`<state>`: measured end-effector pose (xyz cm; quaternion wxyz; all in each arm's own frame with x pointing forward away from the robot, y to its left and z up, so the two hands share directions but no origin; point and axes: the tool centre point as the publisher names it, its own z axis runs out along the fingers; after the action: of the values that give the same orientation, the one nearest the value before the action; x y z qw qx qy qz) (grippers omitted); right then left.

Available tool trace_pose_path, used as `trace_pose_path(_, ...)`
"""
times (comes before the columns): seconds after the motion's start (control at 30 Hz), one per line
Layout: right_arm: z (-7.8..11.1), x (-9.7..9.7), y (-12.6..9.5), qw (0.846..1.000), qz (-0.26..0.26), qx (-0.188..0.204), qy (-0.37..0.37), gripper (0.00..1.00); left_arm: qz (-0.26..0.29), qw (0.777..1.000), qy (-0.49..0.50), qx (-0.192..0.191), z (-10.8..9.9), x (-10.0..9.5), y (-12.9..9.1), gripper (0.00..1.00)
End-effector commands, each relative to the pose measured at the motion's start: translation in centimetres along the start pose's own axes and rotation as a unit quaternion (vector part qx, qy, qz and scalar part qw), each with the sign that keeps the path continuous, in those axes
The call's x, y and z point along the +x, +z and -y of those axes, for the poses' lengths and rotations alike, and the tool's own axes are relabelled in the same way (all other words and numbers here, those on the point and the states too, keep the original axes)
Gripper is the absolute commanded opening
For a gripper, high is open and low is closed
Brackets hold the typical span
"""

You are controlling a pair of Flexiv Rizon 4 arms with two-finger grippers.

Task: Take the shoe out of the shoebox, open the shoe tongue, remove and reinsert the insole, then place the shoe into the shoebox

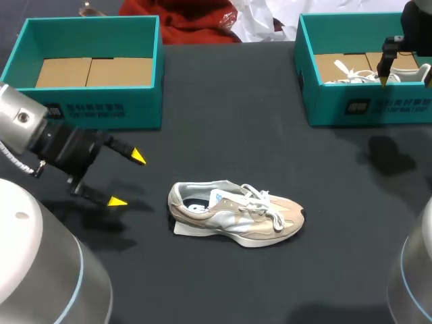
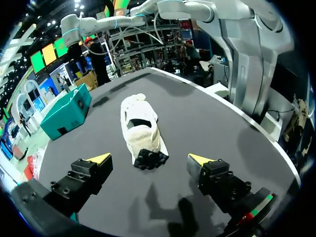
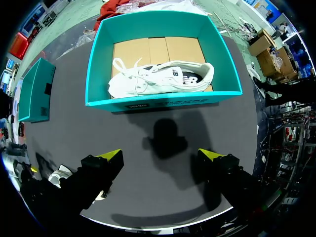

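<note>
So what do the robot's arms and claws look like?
The left arm and right arm are fat, rounded silver-white tubes with thin blue rings. The left claw and right claw are black and blocky with bolt holes, each ending in two pointy bright yellow tips.

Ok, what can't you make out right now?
Insole of the beige shoe: head view too small, left wrist view shows only a dark opening.
White shoe in the right shoebox: head view, right gripper covers its middle.
Beige shoe, right wrist view: mostly behind the gripper's finger.
</note>
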<state>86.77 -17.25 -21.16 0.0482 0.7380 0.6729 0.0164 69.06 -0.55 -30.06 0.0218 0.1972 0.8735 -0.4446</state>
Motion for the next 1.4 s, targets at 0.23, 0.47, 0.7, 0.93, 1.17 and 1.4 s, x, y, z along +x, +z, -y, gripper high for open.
trace_pose_path(0.23,0.1,0.0,0.0,1.000,0.000,-0.001,0.000,1.00,0.032,0.994,-0.047,0.095,-3.4,1.2,1.9,1.00)
trace_pose_path(0.47,0.1,0.0,0.0,1.000,0.000,-0.001,0.000,1.00,0.027,0.993,-0.068,0.088,-3.8,1.2,1.9,1.00)
trace_pose_path(0.7,0.1,0.0,0.0,1.000,0.000,-0.001,0.000,1.00,0.036,0.995,-0.071,0.062,-4.2,1.8,2.7,1.00)
trace_pose_path(0.93,0.1,0.0,0.0,1.000,0.000,-0.001,0.000,1.00,0.060,0.986,-0.122,0.091,-6.6,2.0,4.0,1.00)
trace_pose_path(1.17,0.1,0.0,0.0,1.000,0.000,-0.001,0.000,1.00,0.069,0.981,-0.146,0.105,-7.4,2.5,4.8,1.00)
trace_pose_path(1.4,0.1,0.0,0.0,1.000,0.000,-0.001,0.000,1.00,0.073,0.978,-0.156,0.114,-8.0,2.6,5.0,1.00)
